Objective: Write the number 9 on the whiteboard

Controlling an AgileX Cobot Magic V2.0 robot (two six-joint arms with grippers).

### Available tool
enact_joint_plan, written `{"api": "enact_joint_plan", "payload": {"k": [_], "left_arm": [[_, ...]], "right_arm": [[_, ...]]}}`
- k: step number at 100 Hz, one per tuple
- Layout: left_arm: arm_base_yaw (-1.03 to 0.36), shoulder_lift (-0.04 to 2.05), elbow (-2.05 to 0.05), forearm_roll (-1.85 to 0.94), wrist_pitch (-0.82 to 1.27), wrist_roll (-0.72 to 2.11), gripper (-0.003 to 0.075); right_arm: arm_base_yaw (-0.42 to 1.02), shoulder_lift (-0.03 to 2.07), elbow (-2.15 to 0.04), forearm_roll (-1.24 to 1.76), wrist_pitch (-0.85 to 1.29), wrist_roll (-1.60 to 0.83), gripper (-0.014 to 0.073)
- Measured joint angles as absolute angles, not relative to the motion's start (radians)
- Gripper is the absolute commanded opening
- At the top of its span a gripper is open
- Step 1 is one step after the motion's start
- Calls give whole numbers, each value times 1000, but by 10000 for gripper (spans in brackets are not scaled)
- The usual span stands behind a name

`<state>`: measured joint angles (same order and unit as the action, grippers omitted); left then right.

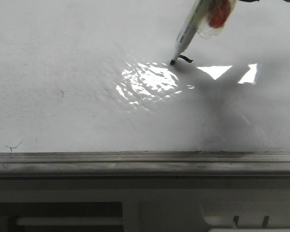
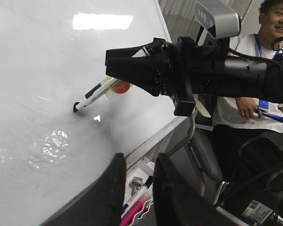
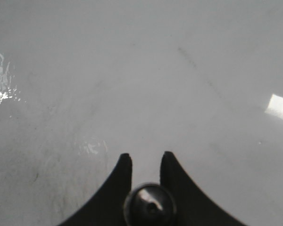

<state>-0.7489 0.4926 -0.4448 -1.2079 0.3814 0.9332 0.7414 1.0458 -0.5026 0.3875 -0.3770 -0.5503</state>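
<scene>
The whiteboard [image 1: 63, 58] is glossy white with a wrinkled shiny patch [image 1: 147, 79]. My right gripper [image 2: 114, 62] is shut on a white marker [image 1: 186, 34] that has an orange blob taped to it. The marker's black tip [image 1: 173, 62] touches the board. Beside the tip is a short curved black stroke [image 1: 185, 59], the only part of the number 9 that shows. In the right wrist view the marker's end cap [image 3: 149, 205] sits between the right gripper's [image 3: 146, 157] fingers. My left gripper [image 2: 139, 157] is narrowly open and empty, off the board's edge.
A grey metal rail [image 1: 135, 159] runs along the board's near edge. A tiny black scribble [image 1: 12, 146] sits near that edge at the left. A tray with pens [image 2: 141, 197] hangs below the rail. A person [image 2: 269, 56] sits beyond the right arm.
</scene>
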Motion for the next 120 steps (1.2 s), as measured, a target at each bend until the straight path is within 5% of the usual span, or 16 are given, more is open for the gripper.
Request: {"api": "enact_joint_plan", "payload": {"k": [63,120], "left_arm": [[-749,493,-443,-1208,379,933,116],[-749,493,-438,-1209,376,933,120]], "right_arm": [[610,976,-590,420,-131,-603,-58],[737,943,-436,548,-94,-593,-57]]}}
